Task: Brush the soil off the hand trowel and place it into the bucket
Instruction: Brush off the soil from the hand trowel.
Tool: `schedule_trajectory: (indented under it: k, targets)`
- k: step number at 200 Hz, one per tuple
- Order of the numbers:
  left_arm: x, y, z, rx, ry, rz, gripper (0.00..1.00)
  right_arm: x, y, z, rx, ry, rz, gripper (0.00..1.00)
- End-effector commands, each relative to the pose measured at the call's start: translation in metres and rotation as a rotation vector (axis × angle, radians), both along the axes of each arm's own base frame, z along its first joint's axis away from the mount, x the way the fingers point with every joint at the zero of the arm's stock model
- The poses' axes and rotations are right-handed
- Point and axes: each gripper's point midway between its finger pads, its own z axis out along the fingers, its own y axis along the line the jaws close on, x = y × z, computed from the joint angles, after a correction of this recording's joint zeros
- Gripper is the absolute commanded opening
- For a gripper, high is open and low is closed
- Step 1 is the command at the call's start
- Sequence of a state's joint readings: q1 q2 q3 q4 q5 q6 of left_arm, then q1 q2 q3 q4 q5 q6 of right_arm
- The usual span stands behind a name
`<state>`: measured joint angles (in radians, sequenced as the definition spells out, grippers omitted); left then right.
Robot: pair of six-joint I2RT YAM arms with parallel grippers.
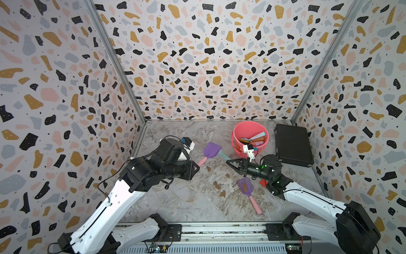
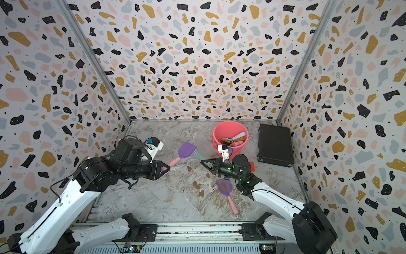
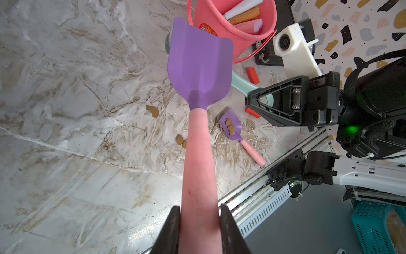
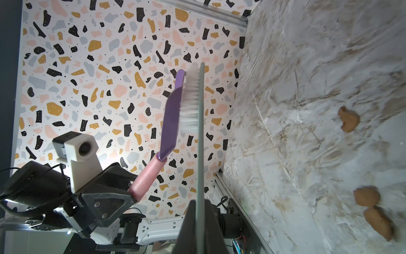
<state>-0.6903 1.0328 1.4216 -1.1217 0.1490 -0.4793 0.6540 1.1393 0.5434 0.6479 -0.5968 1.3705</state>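
Observation:
My left gripper [image 3: 200, 211] is shut on the pink handle of a purple hand trowel [image 3: 200, 63], held raised above the table left of the bucket [image 1: 236, 149]. In the left wrist view its blade shows no soil. My right gripper [image 4: 200, 202] is shut on the thin teal handle of a brush [image 4: 192, 103], whose white bristles lie against the trowel's blade [image 4: 171, 118]. In both top views the grippers [image 1: 196, 167] [image 1: 229, 162] face each other. The coral-pink bucket [image 2: 216, 140] holds several tools. Soil [image 1: 217, 185] blobs lie on the marble table.
A second purple trowel [image 1: 245, 185] lies on the table near the right arm with soil blobs on its blade. A flat black case [image 1: 293, 145] sits right of the bucket. A red block [image 3: 251, 75] lies by the right arm. A metal rail [image 1: 219, 228] borders the front edge.

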Motion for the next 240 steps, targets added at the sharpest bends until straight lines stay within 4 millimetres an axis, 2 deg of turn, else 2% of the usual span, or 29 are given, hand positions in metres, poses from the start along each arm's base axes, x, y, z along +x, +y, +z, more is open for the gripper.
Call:
schedule_trajectory:
  k: [1, 25, 56, 94, 131, 148, 166, 178, 196, 214, 240]
  targets:
    - [0.01, -0.006, 0.016, -0.053, -0.054, 0.009, 0.0, -0.013, 0.005, 0.036, 0.088, -0.094, 0.069, 0.0]
    - [0.009, -0.011, 0.015, -0.064, -0.033, -0.01, 0.0, -0.01, 0.002, 0.038, 0.099, -0.091, 0.043, 0.0]
    - [0.005, -0.005, 0.006, -0.041, -0.008, 0.004, 0.0, -0.003, -0.002, 0.039, 0.114, -0.084, 0.008, 0.0]
    - [-0.007, 0.0, 0.004, -0.056, 0.016, -0.004, 0.0, 0.019, -0.028, 0.037, 0.106, -0.071, -0.103, 0.0]
    - [-0.006, 0.002, 0.008, -0.06, 0.002, 0.01, 0.0, 0.026, -0.048, 0.035, 0.074, -0.074, -0.162, 0.0]
    - [-0.001, 0.0, 0.016, -0.078, -0.019, 0.015, 0.0, 0.024, -0.049, 0.023, 0.032, -0.061, -0.16, 0.0]
    - [0.004, -0.003, 0.03, -0.104, -0.054, 0.016, 0.0, 0.021, -0.05, -0.006, -0.058, -0.009, -0.152, 0.0]
    - [0.006, -0.004, 0.041, -0.12, -0.081, 0.015, 0.0, 0.018, -0.048, -0.022, -0.107, 0.027, -0.127, 0.0]
    - [0.008, -0.005, 0.053, -0.139, -0.11, 0.012, 0.0, 0.008, -0.035, -0.028, -0.122, 0.044, -0.047, 0.0]
    - [0.011, -0.005, 0.057, -0.138, -0.124, 0.015, 0.0, -0.006, -0.016, -0.021, -0.119, 0.012, 0.054, 0.0]
    - [0.017, -0.006, 0.041, -0.11, -0.096, 0.026, 0.0, -0.016, 0.001, 0.008, -0.002, -0.048, 0.129, 0.0]
